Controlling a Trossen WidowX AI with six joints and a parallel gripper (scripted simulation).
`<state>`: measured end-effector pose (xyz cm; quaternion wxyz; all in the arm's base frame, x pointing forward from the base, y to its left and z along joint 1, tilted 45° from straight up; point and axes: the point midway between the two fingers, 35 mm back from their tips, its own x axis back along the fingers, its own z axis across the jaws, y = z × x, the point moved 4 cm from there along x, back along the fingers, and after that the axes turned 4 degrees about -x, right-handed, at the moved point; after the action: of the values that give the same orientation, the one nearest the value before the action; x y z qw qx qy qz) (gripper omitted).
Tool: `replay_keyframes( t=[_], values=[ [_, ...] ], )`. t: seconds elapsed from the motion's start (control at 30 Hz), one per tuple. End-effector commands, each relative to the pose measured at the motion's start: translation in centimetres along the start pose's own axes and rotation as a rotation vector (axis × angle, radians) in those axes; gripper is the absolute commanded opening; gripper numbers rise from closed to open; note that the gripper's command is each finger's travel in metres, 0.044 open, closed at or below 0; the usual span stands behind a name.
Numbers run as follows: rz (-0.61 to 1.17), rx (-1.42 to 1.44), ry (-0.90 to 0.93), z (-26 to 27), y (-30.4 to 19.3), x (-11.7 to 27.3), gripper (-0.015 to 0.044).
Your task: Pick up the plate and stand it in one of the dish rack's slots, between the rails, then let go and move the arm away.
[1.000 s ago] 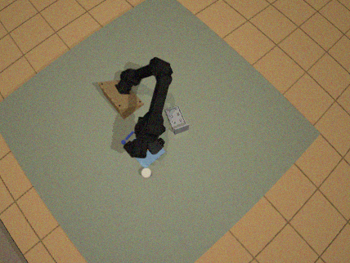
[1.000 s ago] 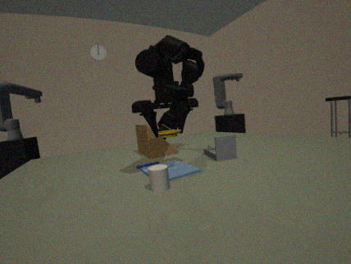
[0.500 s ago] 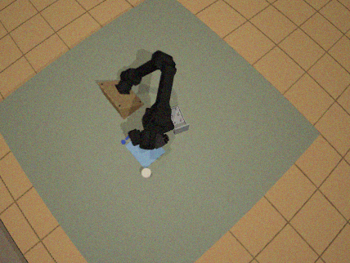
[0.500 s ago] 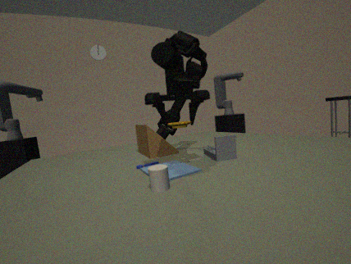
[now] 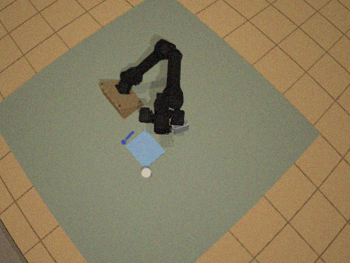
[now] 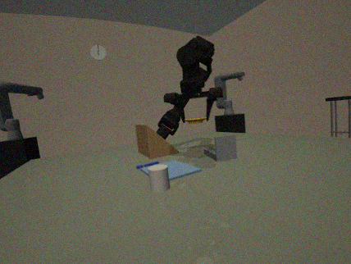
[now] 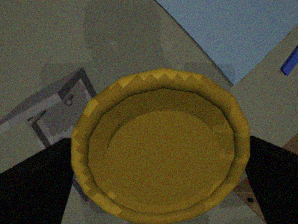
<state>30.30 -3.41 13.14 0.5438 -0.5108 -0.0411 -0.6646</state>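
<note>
Plate [image 6: 195, 120] [image 7: 162, 160], yellow and roughly level, is pinched at opposite edges by the fingers [image 6: 209, 111], raised above the tabletop [image 5: 229, 176] [image 6: 246, 205] [image 7: 45, 30]. Near it, lower down, stands the gray dish rack [image 5: 181, 129] [image 6: 225, 147] [image 7: 82, 80], its slots hard to make out, apparently with nothing in them.
</note>
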Motion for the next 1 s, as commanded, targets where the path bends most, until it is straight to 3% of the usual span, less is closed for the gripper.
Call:
replay_keyframes(
  t=[0.0, 0.97],
  values=[
    [0.004, -0.151, 0.004, 0.7, -2.3, 0.0, 0.0],
    [0.023, -1.128, -0.001, 1.8, -14.7, -1.1, 0.0]
  ],
)
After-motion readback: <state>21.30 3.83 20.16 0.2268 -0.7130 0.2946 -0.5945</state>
